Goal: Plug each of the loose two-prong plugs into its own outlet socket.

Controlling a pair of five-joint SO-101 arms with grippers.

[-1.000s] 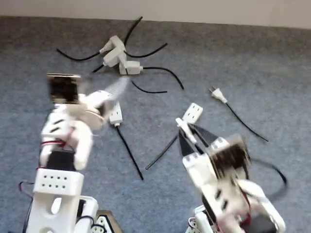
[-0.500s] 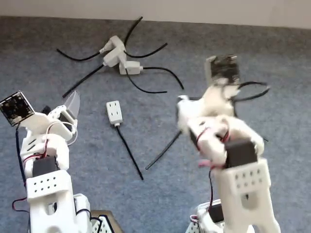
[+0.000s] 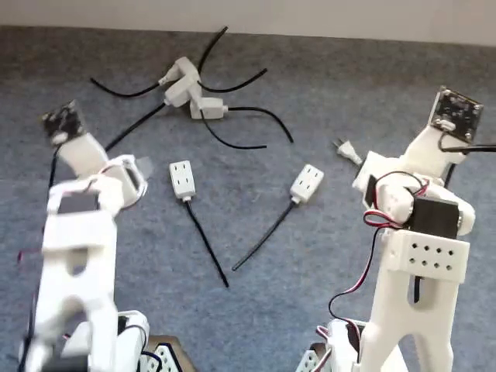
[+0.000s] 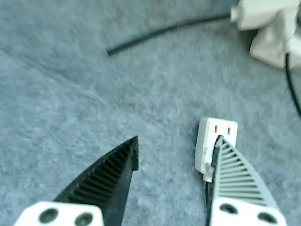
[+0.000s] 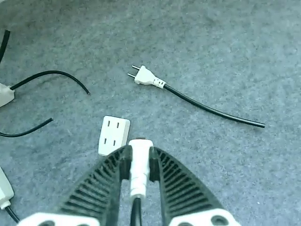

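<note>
Two loose white outlets lie mid-carpet: one (image 3: 182, 177) (image 4: 215, 141) on the left, the other (image 3: 307, 181) (image 5: 114, 135) on the right. A loose two-prong plug (image 3: 346, 149) (image 5: 146, 77) lies beyond the right outlet, its black cord trailing off. My left gripper (image 4: 176, 141) (image 3: 138, 169) is open and empty, just left of the left outlet, whose edge is by one finger. My right gripper (image 5: 139, 149) hangs above the carpet, shut on a white plug body (image 5: 139, 165) with a black cord. The right outlet lies just past its tips.
At the back, a cluster of white outlets and plugs (image 3: 186, 91) (image 4: 268, 26) lies joined together, with several black cords fanning out. Cords from the two loose outlets run toward the front (image 3: 208, 248). The right arm (image 3: 411, 209) stands tall at the right.
My right arm moved away from the right outlet and swung right, uncovering it. My left arm pulled back from the rear cluster and now sits beside the left outlet.
</note>
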